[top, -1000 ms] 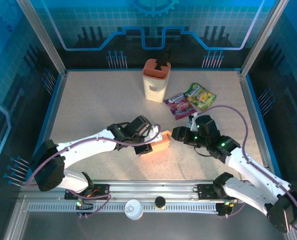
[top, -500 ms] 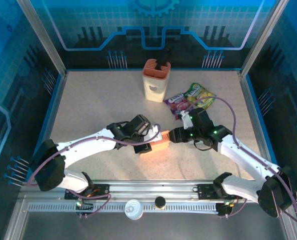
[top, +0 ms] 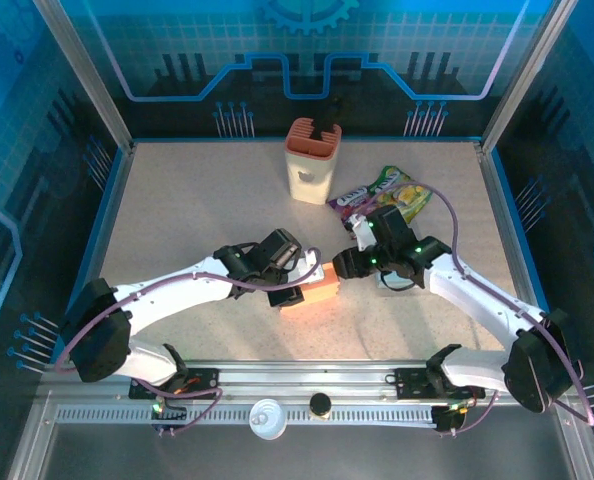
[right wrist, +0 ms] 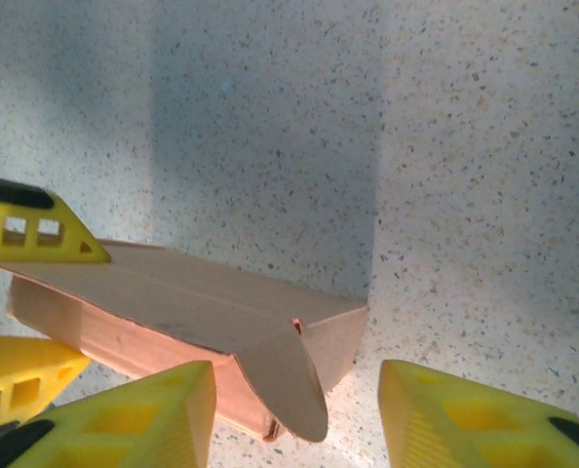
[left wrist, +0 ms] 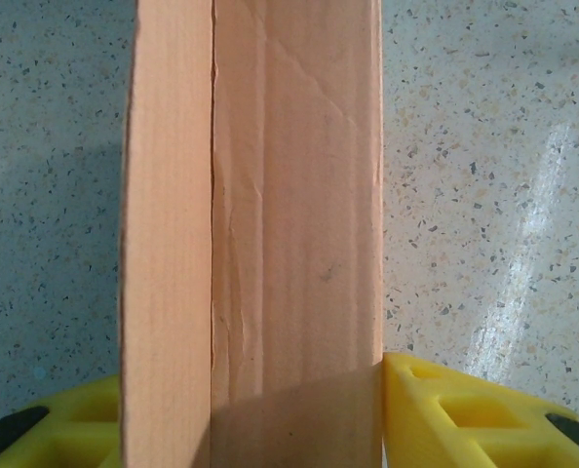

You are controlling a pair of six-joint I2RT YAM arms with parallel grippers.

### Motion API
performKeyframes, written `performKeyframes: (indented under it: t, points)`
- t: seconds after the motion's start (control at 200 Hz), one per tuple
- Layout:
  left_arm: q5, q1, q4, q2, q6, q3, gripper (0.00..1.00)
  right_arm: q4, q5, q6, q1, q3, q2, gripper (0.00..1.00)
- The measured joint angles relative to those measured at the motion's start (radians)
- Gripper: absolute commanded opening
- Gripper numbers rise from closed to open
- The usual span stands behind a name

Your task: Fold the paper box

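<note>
— Entry one, paper box?
— Paper box (top: 314, 290), orange card, near the middle of the desk (top: 177, 210), between my two arms.
— Left jaws?
— Half spread and clamped on the box, a yellow finger (left wrist: 445, 419) pressed to each face.
— Right jaws?
— Parted, straddling the box's rounded end flap (right wrist: 285, 385). One finger (right wrist: 134, 414) sits just beside the card, the other stands clear. Nothing gripped.

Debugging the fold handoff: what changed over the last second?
Right claw moved left, up to the end of the paper box, jaws open either side of its flap; nothing newly gripped. Left claw kept holding the box; box, holder and snack packets stayed put.
</note>
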Motion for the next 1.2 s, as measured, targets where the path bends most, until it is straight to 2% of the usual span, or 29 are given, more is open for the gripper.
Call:
performKeyframes:
  t: [0.115, 0.475, 0.675, 0.76, 1.196]
  points:
    - [0.0, 0.0, 0.0, 0.0, 0.0, 0.0, 0.48, 0.0, 0.011, -0.013, 0.011, 0.016, 0.009, 0.34]
    - [0.0, 0.005, 0.001, 0.004, 0.0, 0.0, 0.48, -0.004, 0.052, -0.016, 0.049, 0.031, 0.026, 0.32]
    - [0.0, 0.005, 0.001, 0.005, 0.001, 0.0, 0.48, -0.003, 0.068, -0.015, 0.061, -0.013, -0.015, 0.43]
    - [0.0, 0.006, 0.002, 0.005, 0.001, 0.0, 0.48, -0.006, 0.072, -0.013, 0.061, -0.041, -0.051, 0.43]
    - [0.001, 0.006, 0.0, 0.012, 0.004, 0.007, 0.47, -0.007, 0.075, -0.028, 0.062, 0.009, 0.027, 0.31]
